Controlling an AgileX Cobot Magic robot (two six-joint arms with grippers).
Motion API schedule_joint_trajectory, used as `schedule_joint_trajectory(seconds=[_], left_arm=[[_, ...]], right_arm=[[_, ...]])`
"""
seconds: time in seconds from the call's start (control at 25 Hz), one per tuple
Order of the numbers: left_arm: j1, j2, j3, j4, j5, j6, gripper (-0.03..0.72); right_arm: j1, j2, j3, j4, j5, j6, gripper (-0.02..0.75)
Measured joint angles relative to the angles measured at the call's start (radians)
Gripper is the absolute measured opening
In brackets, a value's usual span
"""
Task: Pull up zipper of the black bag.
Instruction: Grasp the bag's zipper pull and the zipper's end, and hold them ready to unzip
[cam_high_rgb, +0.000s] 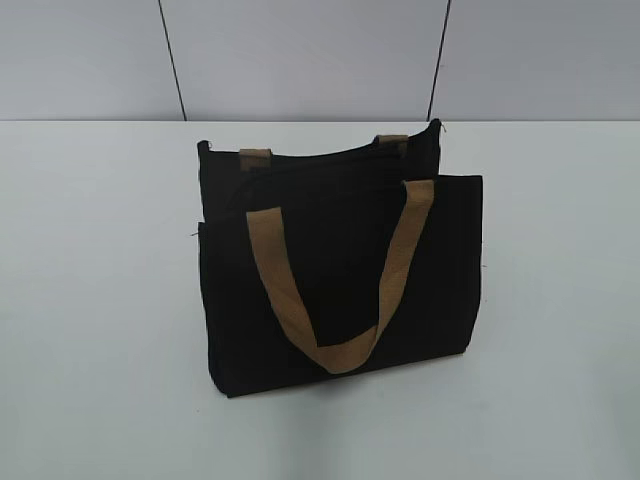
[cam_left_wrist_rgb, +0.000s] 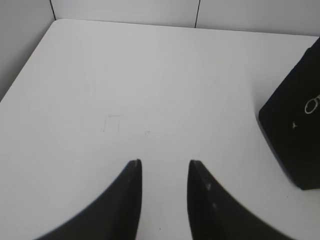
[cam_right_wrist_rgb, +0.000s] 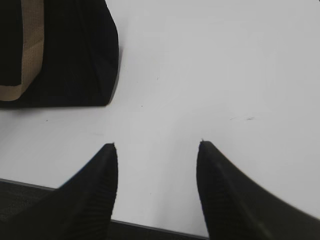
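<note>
Black bag (cam_high_rgb: 340, 270): you have it standing upright near the middle of the white bench (cam_high_rgb: 90, 300), front panel toward the exterior camera, one tan handle (cam_high_rgb: 340, 280) hanging down its face.
Zipper (cam_high_rgb: 320, 160): it should run along the top edge, left to right across the exterior view; you cannot make out the pull tab in any view.
Left gripper (cam_left_wrist_rgb: 165, 162): fingers spread apart, holding nothing, well above bare bench. The bag's end shows at the right edge of its view (cam_left_wrist_rgb: 295, 135), so the bag lies ahead and to its right.
Right gripper (cam_right_wrist_rgb: 157, 145): fingers parted wider, empty, near the bench's front edge. The bag's lower corner lies ahead and to its left (cam_right_wrist_rgb: 75, 55).
Nearer arm: neither touches the bag; you cannot tell which is closer.
Next move, as a judgement: both arms must rise to reach the top edge.
</note>
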Motion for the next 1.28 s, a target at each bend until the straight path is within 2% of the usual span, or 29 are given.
schedule_joint_trajectory(seconds=[1.28], left_arm=[[0.0,0.0,0.0,0.0,0.0,0.0,0.238]], right_arm=[[0.0,0.0,0.0,0.0,0.0,0.0,0.4]])
